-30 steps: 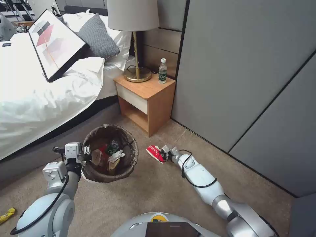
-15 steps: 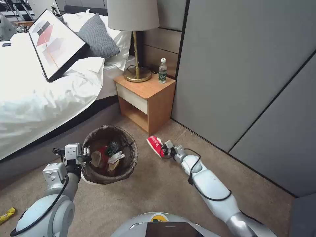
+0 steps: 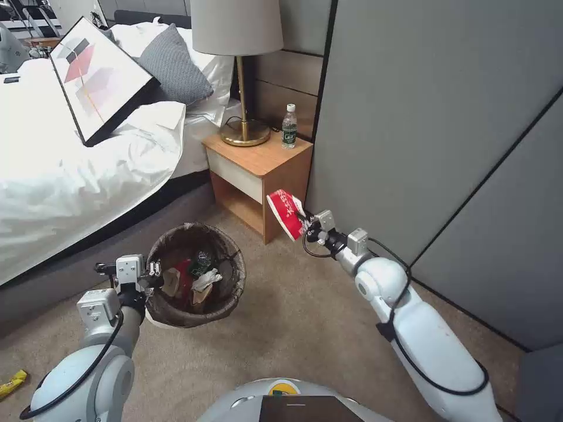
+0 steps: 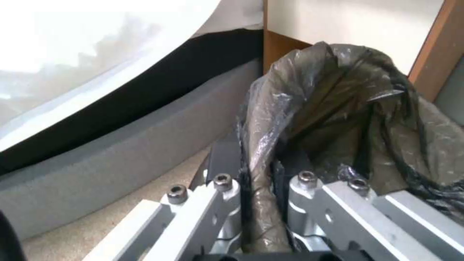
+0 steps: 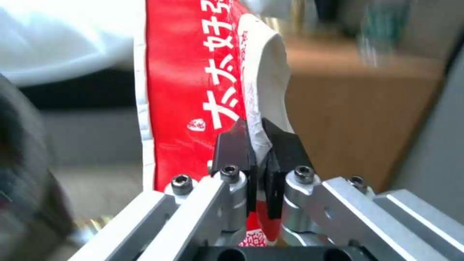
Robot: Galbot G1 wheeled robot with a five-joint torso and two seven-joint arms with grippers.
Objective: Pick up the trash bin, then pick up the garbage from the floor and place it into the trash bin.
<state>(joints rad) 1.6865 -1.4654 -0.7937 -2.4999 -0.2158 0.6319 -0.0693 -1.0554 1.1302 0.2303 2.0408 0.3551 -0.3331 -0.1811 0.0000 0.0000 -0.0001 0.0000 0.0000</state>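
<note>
The trash bin [image 3: 176, 316], white with a dark bag over its rim [image 4: 338, 108], hangs just off the carpet at lower left. My left gripper [image 3: 153, 274] is shut on its rim [image 4: 259, 203]. Inside lie several pieces of garbage [image 3: 196, 278]: a brown wrapper, white tissue, a small bottle. My right gripper [image 3: 306, 225] is shut on a red-and-white packet [image 3: 285, 212], held in the air right of the bin, in front of the nightstand. In the right wrist view the packet [image 5: 193, 90] is pinched between the black pads [image 5: 237, 148].
A wooden nightstand [image 3: 261, 176] with a lamp [image 3: 240, 70] and a bottle [image 3: 289, 126] stands behind. The bed [image 3: 70, 176] runs along the left, grey wall panels [image 3: 440, 146] on the right. A yellow wrapper [image 3: 13, 382] lies on the carpet at far left.
My right gripper has lifted the red-and-white packet off the carpet and raised it to nightstand height. The left arm and the bin have stayed where they were.
</note>
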